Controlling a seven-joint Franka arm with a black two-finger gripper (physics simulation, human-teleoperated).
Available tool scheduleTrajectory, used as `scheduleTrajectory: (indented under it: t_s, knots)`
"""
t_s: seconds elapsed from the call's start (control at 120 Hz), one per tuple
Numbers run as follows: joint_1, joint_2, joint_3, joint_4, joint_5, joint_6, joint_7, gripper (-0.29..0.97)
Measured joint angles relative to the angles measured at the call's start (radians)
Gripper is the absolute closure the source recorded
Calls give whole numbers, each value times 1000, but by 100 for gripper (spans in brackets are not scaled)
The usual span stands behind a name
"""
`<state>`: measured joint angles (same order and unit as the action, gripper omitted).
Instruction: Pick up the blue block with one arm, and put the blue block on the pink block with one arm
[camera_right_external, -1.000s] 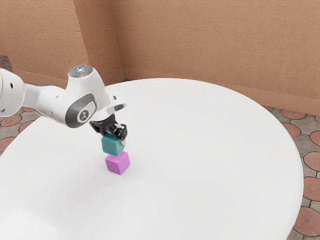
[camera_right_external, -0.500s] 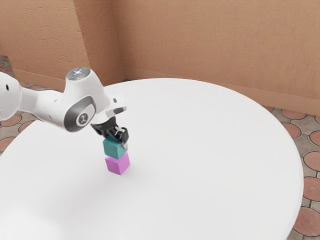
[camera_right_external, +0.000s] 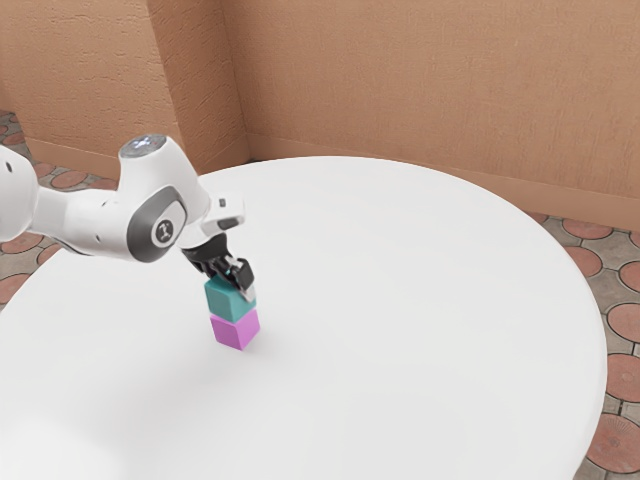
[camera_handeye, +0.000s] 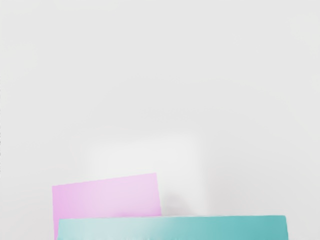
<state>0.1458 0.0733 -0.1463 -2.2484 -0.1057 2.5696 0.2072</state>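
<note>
Since a second ago the arm (camera_right_external: 95, 222) has dropped and the blue block (camera_right_external: 224, 298) — teal in shade — has come down with it. Then it hung clear above the pink block (camera_right_external: 237, 329); now its underside meets the pink block's top face, with no gap seen in the exterior view. The pink block has not shifted on the counter (camera_right_external: 420, 300).

Tool (camera_right_external: 229, 277) condition: pinching the blue block, one black finger on each of two opposite sides near its upper edge. The grip sits high, which leaves the lower part of the block free to land without the fingers striking the block beneath. The tool comes at it from above, slightly tilted, with the arm reaching in from the exterior view's left.

Alignment: the stack is not square. In the wrist view the blue block lies directly under the hand, and the pink block shows past one edge of it, turned at a small angle and offset to one side. Judged from the exterior view, most of the pink top is covered, so the seating looks adequate.

Status, by judgement: pick-up done, placement at the point of contact, release outstanding. The next move calls for spreading the fingers without dragging, then a straight lift, since any sideways pull could slide the upper block off its offset seat.
</note>
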Motion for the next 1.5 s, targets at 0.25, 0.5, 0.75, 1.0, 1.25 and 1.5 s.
scheduleTrajectory:
  t_s: [0.25, 0.5, 0.75, 1.0, 1.25, 1.5]
  knots:
    - [7, 27, 1, 7, -13, 38, 40, 39]
    - [6, 47, 12, 4, -13, 61, 6, 38]
    - [12, 45, 20, -1, -11, 66, -27, 38]
    - [2, 45, 21, -1, -13, 68, -57, 38]
    - [1, 53, 21, -3, -18, 104, -73, 38]
    - [14, 41, 21, -39, -23, 136, -76, 38]
